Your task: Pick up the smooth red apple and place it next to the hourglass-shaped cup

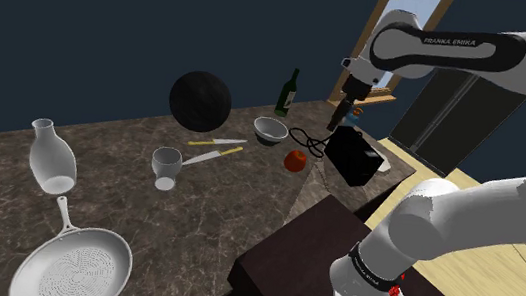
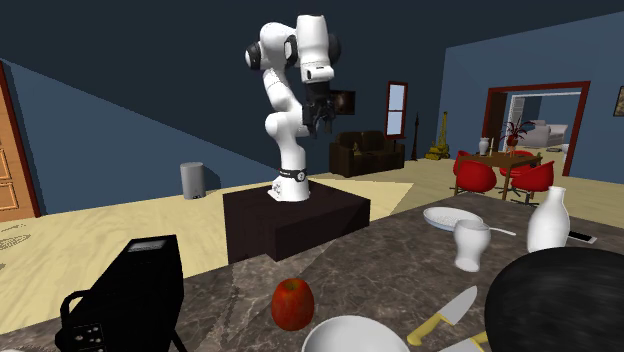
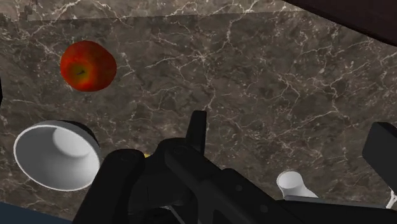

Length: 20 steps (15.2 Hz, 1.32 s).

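The red apple (image 1: 295,159) sits by itself on a bare patch of the dark marbled bench (image 1: 125,198). Nothing leans on it or touches it, so I'd say a grip from straight above would lift it cleanly. It lies well below the tool (image 1: 340,115) and a little off to one side, not under the gap between the fingers. A white bowl (image 1: 271,129) stands near the apple but apart from it.

The tool hangs high, pointing down at the bench, with its two black fingers apart and nothing between them. From where I stand, it looks held up there to take in the whole bench, and the drop to the apple has not yet begun.

Well off to one side of the tool is a black box (image 1: 355,157), whose thin cable (image 1: 304,141) loops out toward the apple. To my eye, that loop is the thing to steer clear of on the way down.

The cup (image 1: 166,167), pinched at the waist, stands farther from the tool than the apple does and well apart from it. A yellow-handled knife (image 1: 212,155) lies between them. The bench around the cup is open, which leaves room to set the apple down. Farther again from the tool is a white vase (image 1: 52,158), which I'd take care not to mistake for the cup.
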Motion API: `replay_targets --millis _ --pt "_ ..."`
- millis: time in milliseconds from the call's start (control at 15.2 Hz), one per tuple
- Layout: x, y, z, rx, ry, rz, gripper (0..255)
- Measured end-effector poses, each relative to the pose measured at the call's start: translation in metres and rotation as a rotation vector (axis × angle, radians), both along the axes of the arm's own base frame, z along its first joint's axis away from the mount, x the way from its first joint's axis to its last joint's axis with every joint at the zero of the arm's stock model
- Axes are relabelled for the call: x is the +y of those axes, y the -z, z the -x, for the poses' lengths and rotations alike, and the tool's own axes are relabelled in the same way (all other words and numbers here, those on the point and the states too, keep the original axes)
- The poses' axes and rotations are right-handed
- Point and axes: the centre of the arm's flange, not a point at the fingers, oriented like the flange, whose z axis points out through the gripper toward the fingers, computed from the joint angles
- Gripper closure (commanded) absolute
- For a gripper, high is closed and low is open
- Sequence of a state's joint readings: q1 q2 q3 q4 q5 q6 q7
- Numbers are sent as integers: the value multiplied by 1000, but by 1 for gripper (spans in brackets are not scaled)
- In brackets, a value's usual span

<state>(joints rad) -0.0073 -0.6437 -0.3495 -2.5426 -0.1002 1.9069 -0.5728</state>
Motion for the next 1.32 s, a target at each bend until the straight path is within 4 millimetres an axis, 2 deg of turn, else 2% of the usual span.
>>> replay_targets --millis 462,726,1188,1320 --pt "-54 67 -24 -10 -112 22 0" --pt "-83 106 -48 -16 -176 34 0" --pt "-139 170 -78 -25 -287 60 0" --pt "-152 186 -93 -28 -321 67 0"
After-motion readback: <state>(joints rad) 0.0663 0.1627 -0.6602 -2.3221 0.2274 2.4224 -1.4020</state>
